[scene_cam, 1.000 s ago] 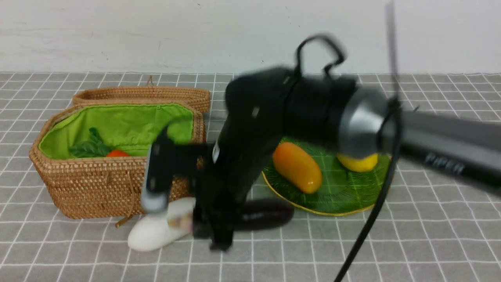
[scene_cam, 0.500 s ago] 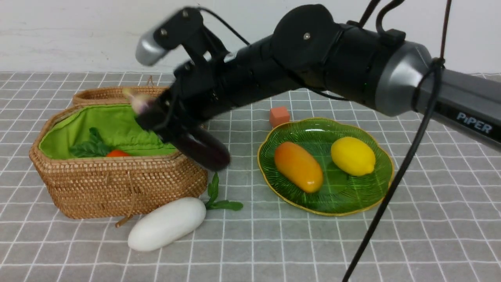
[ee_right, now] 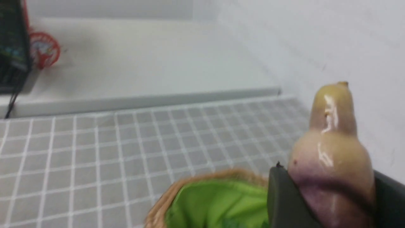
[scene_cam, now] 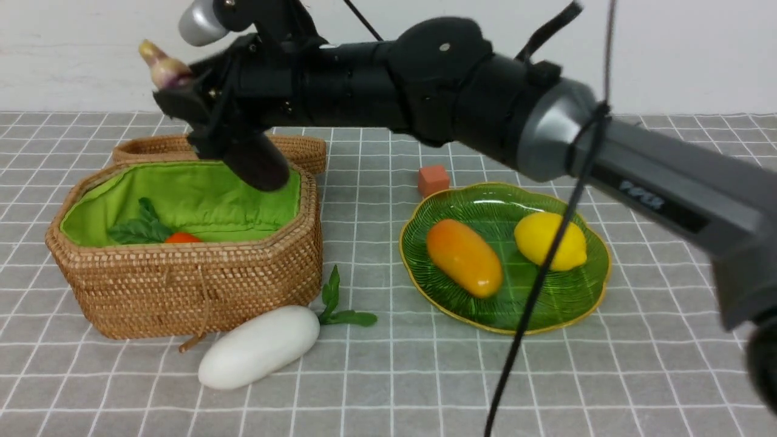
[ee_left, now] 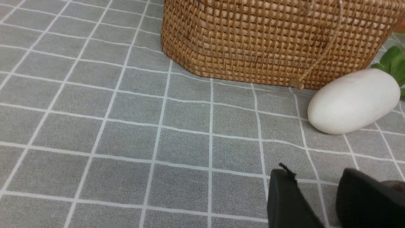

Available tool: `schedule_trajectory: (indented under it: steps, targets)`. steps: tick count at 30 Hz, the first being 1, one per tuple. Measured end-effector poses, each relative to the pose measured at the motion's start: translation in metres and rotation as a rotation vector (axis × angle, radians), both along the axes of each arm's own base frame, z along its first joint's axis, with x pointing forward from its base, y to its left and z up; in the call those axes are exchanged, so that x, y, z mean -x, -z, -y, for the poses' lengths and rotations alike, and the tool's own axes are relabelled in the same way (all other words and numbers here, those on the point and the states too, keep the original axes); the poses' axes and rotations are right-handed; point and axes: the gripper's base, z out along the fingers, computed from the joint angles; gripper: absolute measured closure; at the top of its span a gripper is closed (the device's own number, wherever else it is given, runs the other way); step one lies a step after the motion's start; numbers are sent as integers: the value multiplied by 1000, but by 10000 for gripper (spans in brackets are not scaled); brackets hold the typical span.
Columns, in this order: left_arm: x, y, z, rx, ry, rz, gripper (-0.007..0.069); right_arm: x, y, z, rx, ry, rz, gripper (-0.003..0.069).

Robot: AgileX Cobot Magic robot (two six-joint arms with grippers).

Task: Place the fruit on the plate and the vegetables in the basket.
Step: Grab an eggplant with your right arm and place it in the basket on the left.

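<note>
Purple aubergine (scene_cam: 258,164), clamped near its stem by the right pincer (scene_cam: 203,115), hangs over the basket (scene_cam: 182,285) by the counter's (scene_cam: 607,376) left edge; released tilted, it could bounce off the rim.

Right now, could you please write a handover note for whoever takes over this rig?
Right gripper: shut on the aubergine, above the open basket.
Left gripper: low over the table near the white vegetable; state unclear.
Done: carrot in basket; mango-like fruit and lemon on the green plate.
To do: drop the aubergine in, then basket the white vegetable lying beside it.
</note>
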Motion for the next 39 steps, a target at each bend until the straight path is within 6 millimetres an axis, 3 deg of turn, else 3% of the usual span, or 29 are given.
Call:
schedule_trajectory:
  steps: [5,14,22,31,39]
  targets:
    - [0,0,0,0,0,0,386,-13,18,-11,-104,12,-11,381]
    - [0,0,0,0,0,0,386,-30,59,-17,-66,85,-65,381]
    - [0,0,0,0,0,0,386,-30,59,-17,-76,89,-84,378]
    - [0,0,0,0,0,0,386,-26,57,-18,-106,50,-126,151]
    - [0,0,0,0,0,0,386,-10,36,-17,-139,-93,-168,147]
